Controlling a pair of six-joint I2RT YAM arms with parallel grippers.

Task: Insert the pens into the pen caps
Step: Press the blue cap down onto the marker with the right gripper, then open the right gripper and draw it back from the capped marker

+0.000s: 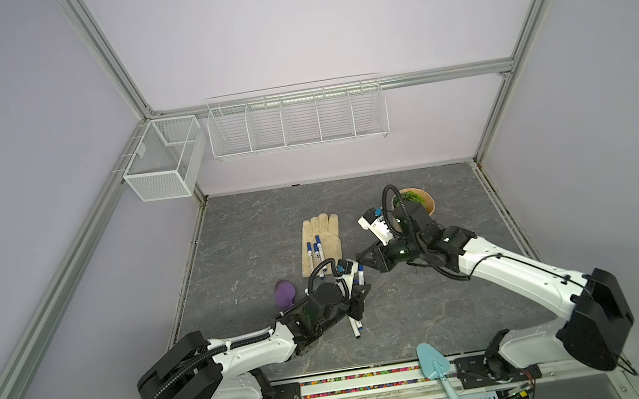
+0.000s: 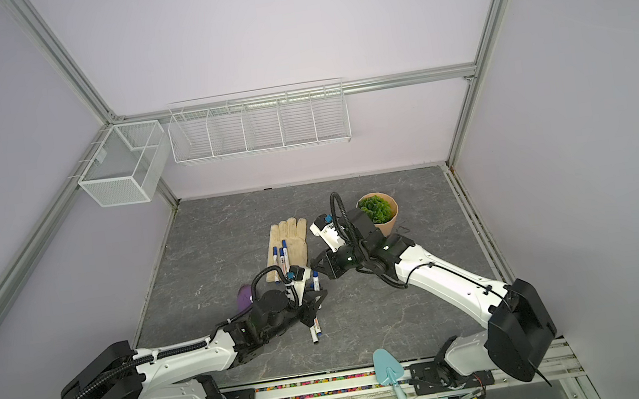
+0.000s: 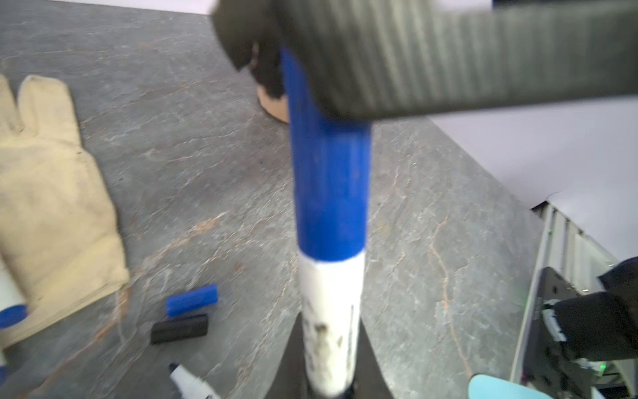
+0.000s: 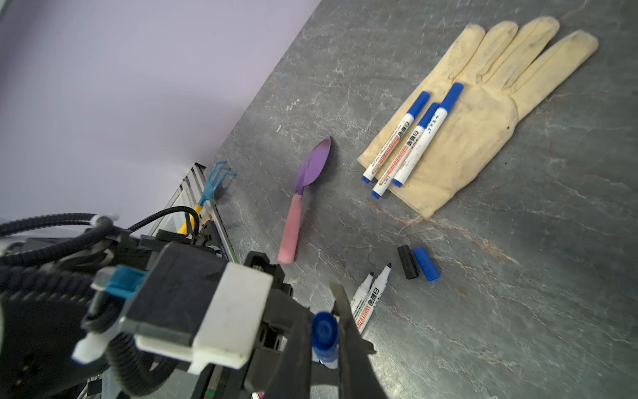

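Taking the back wall as 12 o'clock in both top views, the purple trowel (image 1: 284, 293) lies at 9 o'clock from the left gripper (image 3: 329, 338). That gripper's jaws are clamped on the white barrel of one pen (image 3: 331, 304), which wears a blue cap (image 3: 328, 179) on the end toward the other arm. At 6 o'clock from this gripper, two uncapped pens (image 1: 356, 327) lie side by side on the grey table (image 1: 428, 303), their black tips bare. At 11 o'clock lies the cream glove (image 1: 321, 242), with three capped pens (image 4: 411, 138) on it, close together. Between the glove's cuff and the bare tips, a loose blue cap (image 4: 426, 263) and a black cap (image 4: 408, 262) lie side by side, touching. The right gripper (image 1: 364, 262) reaches in from 3 o'clock, and its jaws press on either side of the blue cap on the pen. A potted plant (image 2: 378, 209) stands at 1 o'clock from it. A light-blue shovel (image 1: 433, 357) lies at 6 o'clock, at the table's front edge.
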